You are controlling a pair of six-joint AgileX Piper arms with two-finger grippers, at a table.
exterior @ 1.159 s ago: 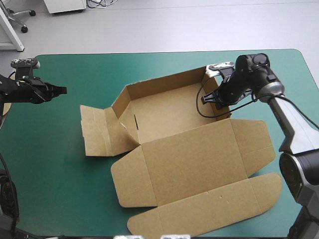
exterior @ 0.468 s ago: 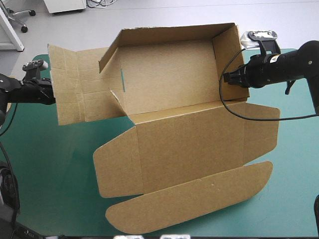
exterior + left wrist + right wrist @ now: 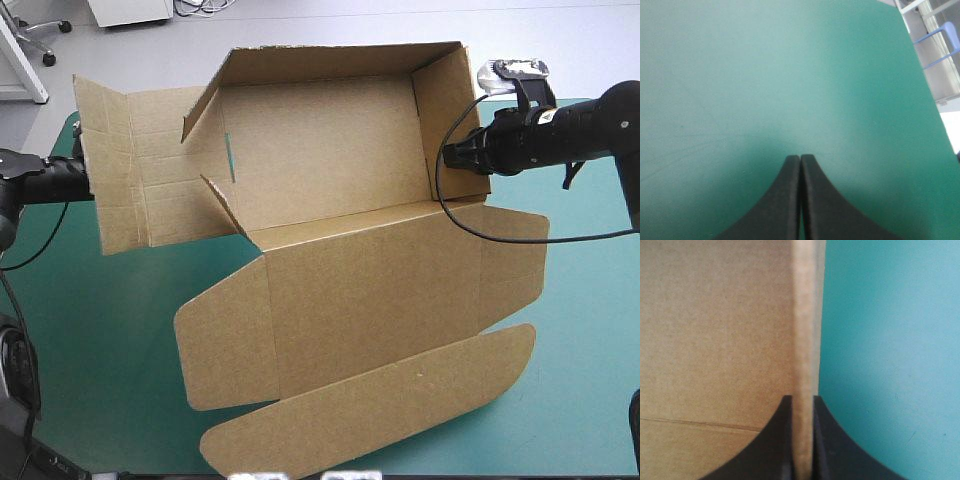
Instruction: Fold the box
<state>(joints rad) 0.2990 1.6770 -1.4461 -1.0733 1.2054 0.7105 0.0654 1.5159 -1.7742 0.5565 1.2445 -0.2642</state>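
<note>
The brown box (image 3: 330, 190) hangs tilted above the teal-green cover, its open tray facing the high view. Its flat lid (image 3: 370, 290) and rounded front flap (image 3: 370, 400) slope down toward the table's near edge. My right gripper (image 3: 447, 160) is shut on the box's right wall, whose edge (image 3: 807, 315) runs straight out between the black fingers (image 3: 803, 399). The unfolded left side panel (image 3: 125, 170) sticks out to the left. My left gripper (image 3: 800, 158) is shut on nothing above bare cover; in the high view its tip is hidden behind that side panel.
Bare teal-green cover (image 3: 580, 300) shows to the right of the box and at the near left. The table's right edge (image 3: 920, 75) lies ahead of my left gripper, with floor beyond it.
My right gripper has lifted the box from the table and tipped it up, and it now rises a little higher. The left side panel has swung in front of my left gripper.
</note>
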